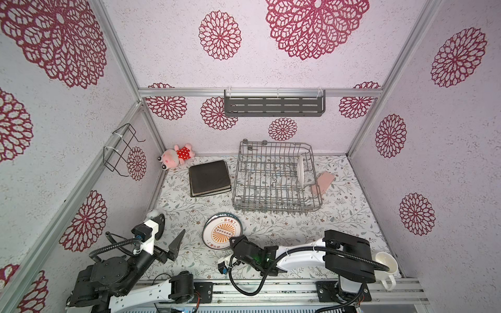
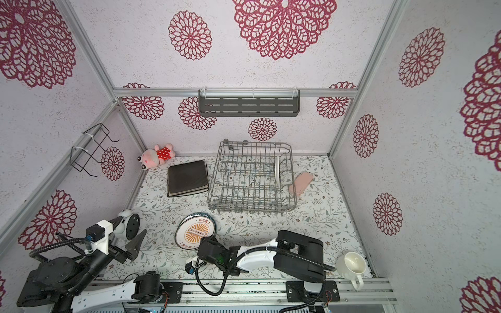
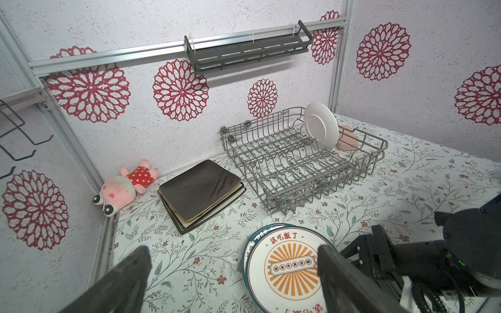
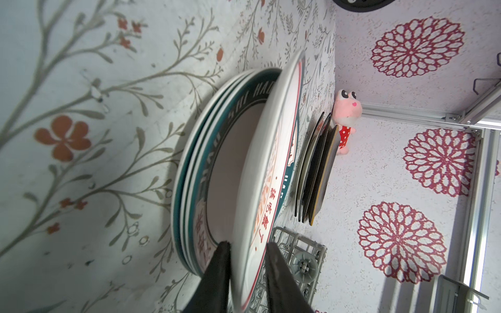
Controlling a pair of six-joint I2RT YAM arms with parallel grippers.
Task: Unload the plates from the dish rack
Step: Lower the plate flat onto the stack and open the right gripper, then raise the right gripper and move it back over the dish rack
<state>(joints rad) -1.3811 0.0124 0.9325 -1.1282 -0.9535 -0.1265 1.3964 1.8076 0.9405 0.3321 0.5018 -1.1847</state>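
Right wrist view first: the right claw (image 4: 248, 245) has a finger on each side of the top plate (image 4: 263, 162), right at its rim; the fingers are only a little way apart, and that bit is blurry, so I honestly can't tell if the plate is pinched or just loose between them. The plate is tilted and isn't lying flush on the round stack (image 4: 189, 168) under it; the stack itself lies flat on the table (image 4: 81, 135).

In both top views the right arm reaches across to the round stack (image 1: 222, 230), which is front middle; it sits near the front of the rack (image 1: 276, 178) but apart from it.

The left claw (image 3: 233, 249) hangs over the front left of the table; its fingers are spread wide with nothing between them.

The rack is at the back, right of middle; one white plate (image 1: 300, 170) stands on edge near its right end, the only plate I can see in it. The square stack (image 1: 210, 177) lies flat just left of the rack, dark plate on top.

Further out, a plush (image 1: 176, 155) is in the back left corner; a pink block (image 1: 324, 181) is right beside the rack's right side, maybe touching, can't tell; a mug (image 1: 385, 264) is in the front right corner; there's a shelf (image 1: 273, 105) on the back wall and a wire holder (image 1: 120, 151) on the left wall.
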